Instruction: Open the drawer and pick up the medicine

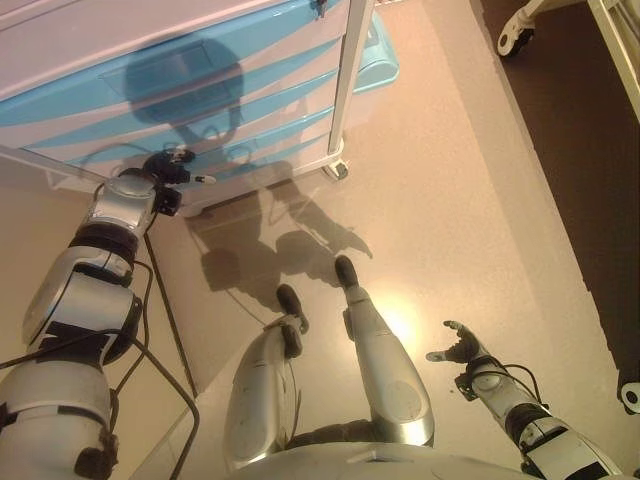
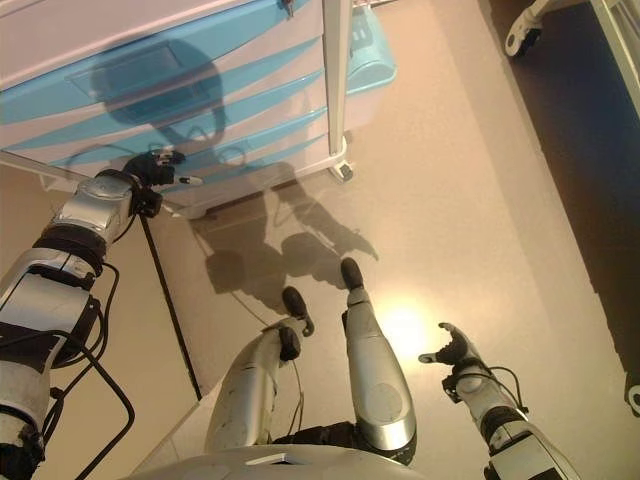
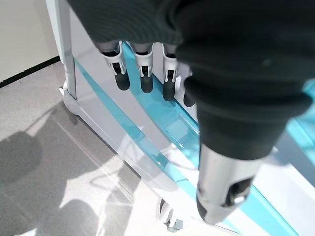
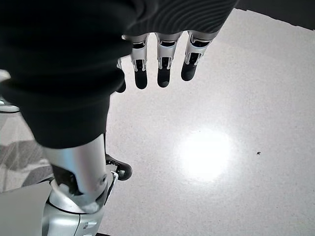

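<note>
A white drawer cart with blue drawer fronts [image 1: 180, 90] stands at the upper left, all drawers closed. My left hand [image 1: 172, 172] is raised close to a lower drawer front, fingers relaxed and holding nothing. In the left wrist view its fingers [image 3: 142, 73] hang just before a blue drawer strip [image 3: 162, 128], apart from it. My right hand [image 1: 455, 347] hangs low at the right over the floor, open and empty; its fingers [image 4: 162, 64] show in the right wrist view. No medicine is in view.
The cart rolls on castors [image 1: 337, 170] and has a white post [image 1: 350, 70] at its right corner. A blue bin [image 1: 375, 55] sits behind it. A dark floor strip [image 1: 570, 150] with another wheeled frame [image 1: 515, 35] lies at the right.
</note>
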